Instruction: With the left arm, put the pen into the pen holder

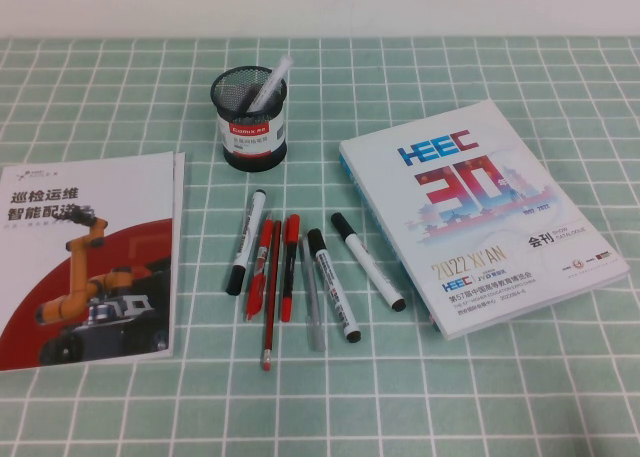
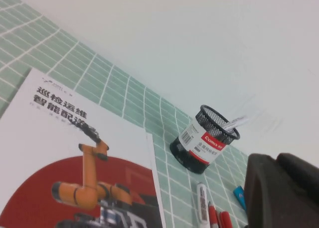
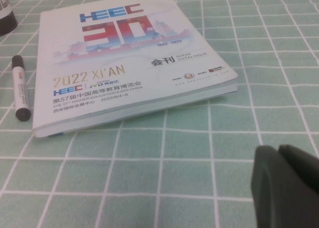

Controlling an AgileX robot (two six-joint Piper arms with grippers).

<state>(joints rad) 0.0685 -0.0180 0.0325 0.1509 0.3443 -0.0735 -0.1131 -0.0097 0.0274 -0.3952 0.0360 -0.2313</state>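
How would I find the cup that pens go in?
Look between the robot-picture booklet and the HEEC catalogue, beyond the row of pens, clear of the left gripper and right gripper. The pen holder is a round black mesh cup with a red-and-white label, the only upright thing.

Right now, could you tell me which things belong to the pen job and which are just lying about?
Job: leftmost white pen, holder, left claw (shut, near the robot booklet).
Lying about: red pens, pencil, grey pen, two other markers, pen in holder, catalogue, right claw beside it.
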